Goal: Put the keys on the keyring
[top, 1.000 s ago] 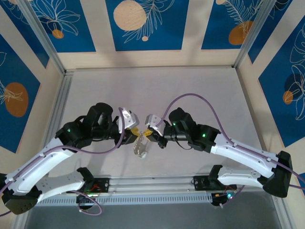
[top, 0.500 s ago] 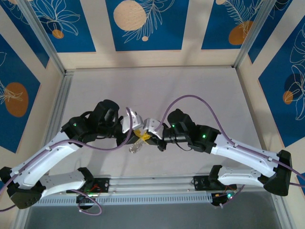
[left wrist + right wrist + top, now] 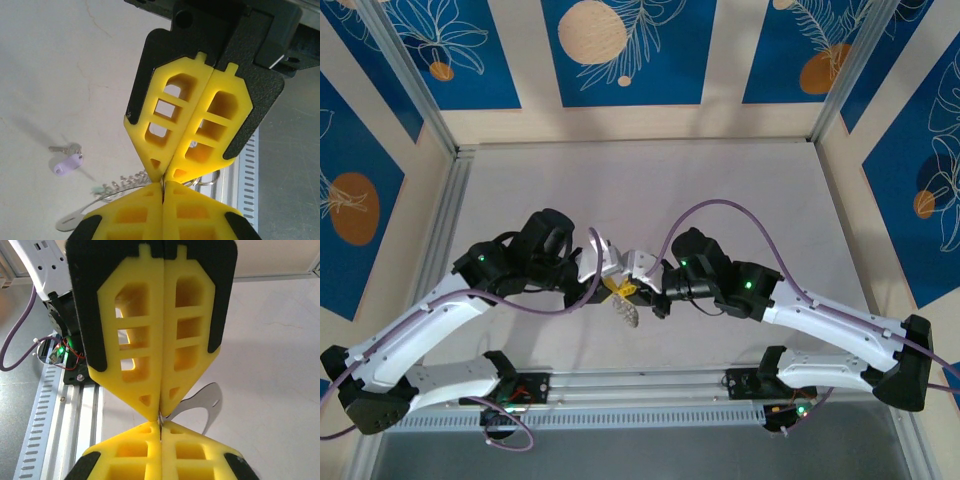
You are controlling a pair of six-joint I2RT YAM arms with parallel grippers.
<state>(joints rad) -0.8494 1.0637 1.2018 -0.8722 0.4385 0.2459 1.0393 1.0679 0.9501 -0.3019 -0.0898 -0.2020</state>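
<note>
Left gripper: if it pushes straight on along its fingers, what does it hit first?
The right gripper: its tips sit nose to nose with the left gripper, both shut, apparently on the thin keyring between them. No free way ahead.

Left gripper (image 3: 613, 287) and right gripper (image 3: 630, 289) tip to tip above the middle of the table — keyring (image 3: 628, 315) hanging below them, loose key (image 3: 66, 159) lying on the table beside it.

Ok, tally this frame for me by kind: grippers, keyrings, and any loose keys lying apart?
Grippers: 2, left gripper and right gripper, shut tip to tip
Keyring: 1, pinched where they meet
Loose key with lilac tag: 1
Total: 4
</note>
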